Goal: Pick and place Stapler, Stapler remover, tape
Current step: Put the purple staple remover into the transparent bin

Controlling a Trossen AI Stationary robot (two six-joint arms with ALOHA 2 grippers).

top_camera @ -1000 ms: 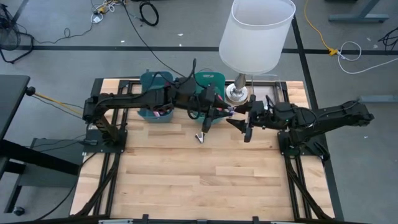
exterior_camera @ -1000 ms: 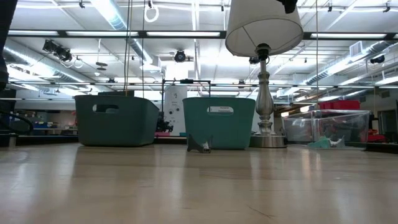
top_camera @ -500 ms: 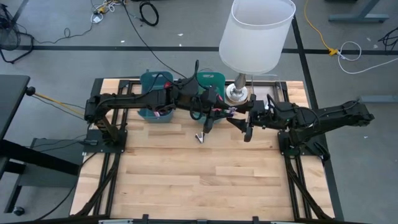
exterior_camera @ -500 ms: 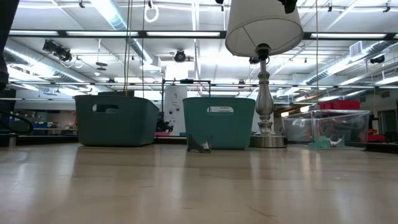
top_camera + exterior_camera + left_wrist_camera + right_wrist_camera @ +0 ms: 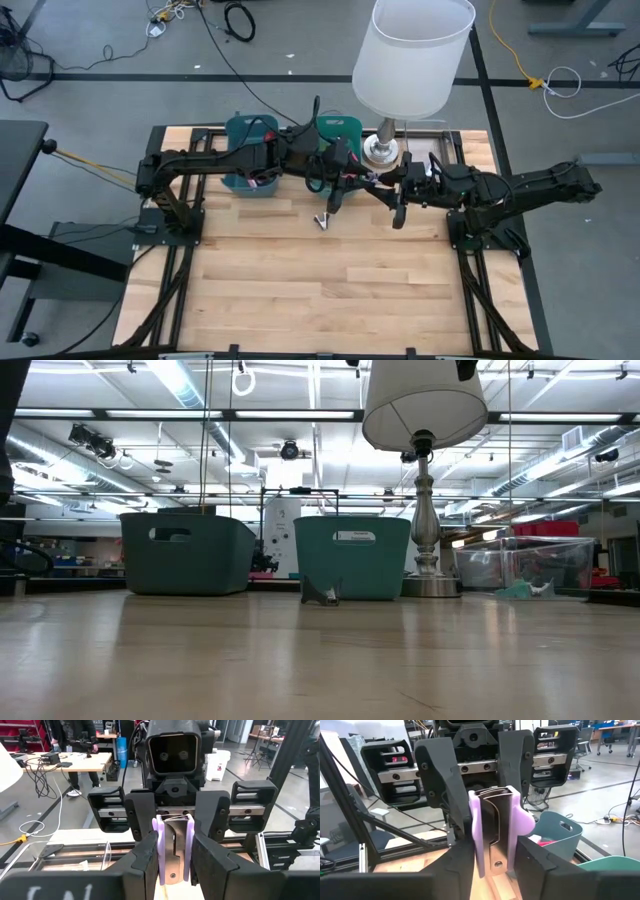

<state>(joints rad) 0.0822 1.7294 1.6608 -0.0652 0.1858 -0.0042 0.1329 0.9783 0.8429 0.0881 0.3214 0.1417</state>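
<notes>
Sharing one purple staple remover (image 5: 173, 851): left claw (image 5: 172, 862) and right claw (image 5: 492, 857).

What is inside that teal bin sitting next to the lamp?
From above, the left arm covers most of the teal bin, hiding its contents. The right wrist view shows something red or pink just inside a bin's rim; nothing more is visible.

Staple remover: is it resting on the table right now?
No. The purple staple remover is up in the air, pinched from both ends by the left gripper and the right gripper, mid-handover.
</notes>
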